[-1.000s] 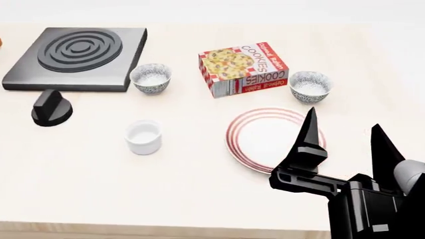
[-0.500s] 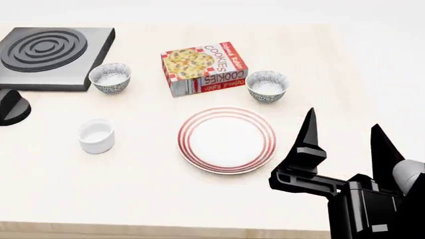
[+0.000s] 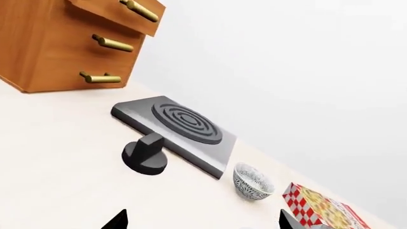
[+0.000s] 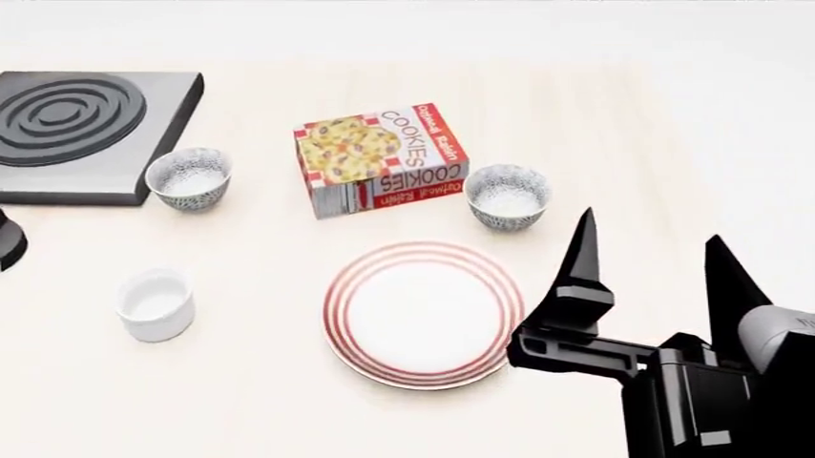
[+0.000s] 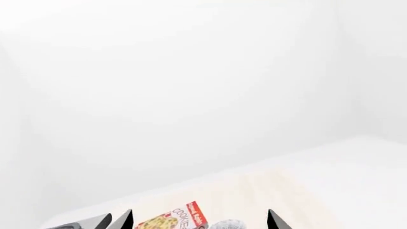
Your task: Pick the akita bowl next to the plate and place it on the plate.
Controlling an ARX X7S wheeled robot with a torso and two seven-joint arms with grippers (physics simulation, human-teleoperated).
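Looking down from the head camera, I have my right hand (image 4: 650, 272) nearest me at the lower right, its two black fingers spread wide with nothing between them, raised above the desk (image 4: 255, 401) and just right of the plate (image 4: 423, 314). My left hand only shows as two dark tips at the edge of its wrist view, so I cannot tell how far it is open. The plate lies flat and bare near the front middle of the desk, with a plain white cup (image 4: 156, 303) well to its left. Just beyond the plate, off its far right rim and apart from it, stands the bowl (image 4: 507, 197) I am after, upright. Beside that bowl on the left is a cookie box (image 4: 380, 159), then a second matching bowl (image 4: 189, 178) close to a black burner plate (image 4: 76, 119) at the far left.
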